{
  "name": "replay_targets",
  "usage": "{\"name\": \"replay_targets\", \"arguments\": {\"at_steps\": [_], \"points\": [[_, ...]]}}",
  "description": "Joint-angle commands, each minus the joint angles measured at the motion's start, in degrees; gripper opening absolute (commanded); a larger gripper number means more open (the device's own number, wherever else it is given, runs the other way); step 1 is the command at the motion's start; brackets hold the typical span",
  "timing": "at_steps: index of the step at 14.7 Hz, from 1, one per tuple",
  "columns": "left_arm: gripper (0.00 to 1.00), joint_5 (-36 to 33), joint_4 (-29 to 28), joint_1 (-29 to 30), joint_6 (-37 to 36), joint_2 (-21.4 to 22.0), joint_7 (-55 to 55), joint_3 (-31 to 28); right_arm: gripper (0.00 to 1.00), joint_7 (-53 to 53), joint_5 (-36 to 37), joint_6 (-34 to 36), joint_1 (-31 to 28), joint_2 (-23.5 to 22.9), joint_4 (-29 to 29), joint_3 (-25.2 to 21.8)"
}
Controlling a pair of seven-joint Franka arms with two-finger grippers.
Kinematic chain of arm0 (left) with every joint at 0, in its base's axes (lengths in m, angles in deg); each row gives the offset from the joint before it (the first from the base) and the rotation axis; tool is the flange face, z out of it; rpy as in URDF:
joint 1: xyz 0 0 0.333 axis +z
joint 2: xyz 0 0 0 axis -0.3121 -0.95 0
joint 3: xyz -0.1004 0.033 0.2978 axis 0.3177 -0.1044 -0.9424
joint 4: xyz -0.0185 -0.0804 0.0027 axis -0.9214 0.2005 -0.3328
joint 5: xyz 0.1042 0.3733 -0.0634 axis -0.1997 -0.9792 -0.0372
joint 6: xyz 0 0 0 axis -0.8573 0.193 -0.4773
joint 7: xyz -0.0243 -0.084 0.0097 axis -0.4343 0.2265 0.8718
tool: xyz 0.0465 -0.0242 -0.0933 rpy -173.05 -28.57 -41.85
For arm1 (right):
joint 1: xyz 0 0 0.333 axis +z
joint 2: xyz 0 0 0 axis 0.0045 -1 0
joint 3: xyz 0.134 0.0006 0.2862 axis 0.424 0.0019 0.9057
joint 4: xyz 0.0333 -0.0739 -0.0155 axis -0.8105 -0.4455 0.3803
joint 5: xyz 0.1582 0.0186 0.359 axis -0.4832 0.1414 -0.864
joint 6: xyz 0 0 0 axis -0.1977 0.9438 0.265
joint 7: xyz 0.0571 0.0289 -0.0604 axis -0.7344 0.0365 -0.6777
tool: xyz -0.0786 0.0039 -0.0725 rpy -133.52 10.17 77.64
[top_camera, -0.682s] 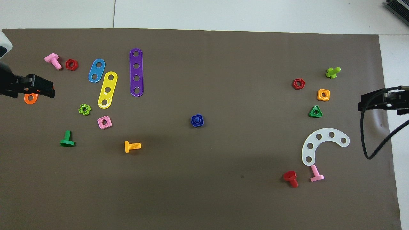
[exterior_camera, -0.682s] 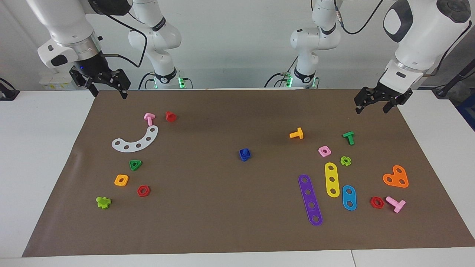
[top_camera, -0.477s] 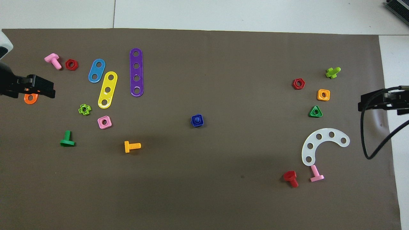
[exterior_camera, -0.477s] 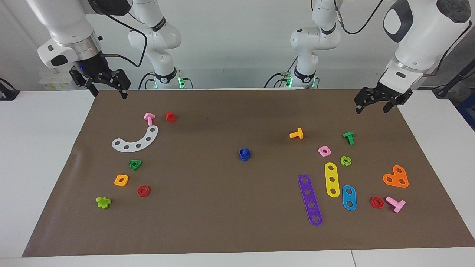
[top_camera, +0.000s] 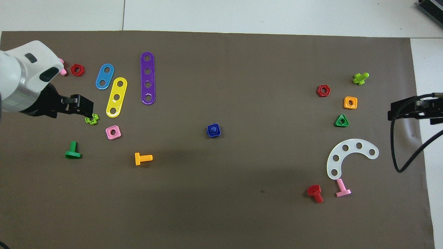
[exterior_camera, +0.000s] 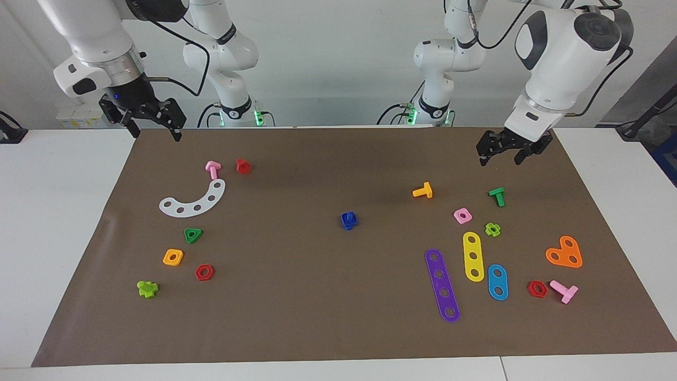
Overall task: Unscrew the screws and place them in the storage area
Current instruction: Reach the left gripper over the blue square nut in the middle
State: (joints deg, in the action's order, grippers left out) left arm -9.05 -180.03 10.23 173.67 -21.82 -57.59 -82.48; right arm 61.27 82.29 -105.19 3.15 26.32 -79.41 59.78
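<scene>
The dark-blue bolt (exterior_camera: 348, 217) stands in the dark-blue rounded-square nut (exterior_camera: 349, 224) in the middle of the brown mat. In the overhead view only its round stem end (top_camera: 214, 129) shows inside the nut (top_camera: 209, 130); its head is hidden. My left gripper (exterior_camera: 500, 159) is open and empty, raised over the mat at the left arm's end. In the overhead view it (top_camera: 88, 110) lies beside the light-green cross nut (top_camera: 91, 119). My right gripper (exterior_camera: 157, 135) is open and empty, waiting over the mat's edge at the right arm's end; it also shows in the overhead view (top_camera: 392, 112).
At the left arm's end lie an orange bolt (exterior_camera: 423, 191), a green bolt (exterior_camera: 497, 196), a pink nut (exterior_camera: 462, 215), yellow (exterior_camera: 473, 256), purple (exterior_camera: 442, 284) and light-blue (exterior_camera: 497, 282) plates. At the right arm's end lie a white curved plate (exterior_camera: 193, 201) and several nuts and bolts.
My left arm has swung in from the mat's end toward the middle, and its gripper is now beside the light-green cross nut in the overhead view. The right arm and the parts have not moved.
</scene>
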Motion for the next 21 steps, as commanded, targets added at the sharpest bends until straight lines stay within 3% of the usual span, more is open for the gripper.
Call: {"name": "replay_targets", "arguments": {"at_steps": [1,4,10,14,16,21], "points": [[1.00,0.32,-8.98,-4.68,7.21,4.65,6.82,-0.63,1.00,-1.29,-0.24,-0.02,0.11,0.96,-1.02,-0.31],[1.00,0.32,-11.99,-10.39,12.32,3.53,9.21,-0.54,1.00,-1.29,-0.24,-0.02,0.11,0.96,-1.02,-0.31],[1.00,0.41,-11.12,-19.89,24.45,-4.91,23.27,-0.54,1.00,-1.29,-0.24,-0.02,0.11,0.96,-1.02,-0.31],[1.00,-0.03,-4.80,-25.69,28.59,-15.18,33.02,-0.72,1.00,-1.29,-0.24,-0.02,0.11,0.96,-1.02,-0.31],[0.99,-2.30,-1.46,-27.54,28.94,-19.49,37.50,-0.72,1.00,-1.29,-0.24,0.07,0.11,0.96,-1.02,-0.31],[0.95,-3.46,-2.41,-27.81,35.61,-22.14,39.55,-0.72,1.00,-1.29,-0.24,0.07,0.11,0.96,-1.02,-0.31]]}}
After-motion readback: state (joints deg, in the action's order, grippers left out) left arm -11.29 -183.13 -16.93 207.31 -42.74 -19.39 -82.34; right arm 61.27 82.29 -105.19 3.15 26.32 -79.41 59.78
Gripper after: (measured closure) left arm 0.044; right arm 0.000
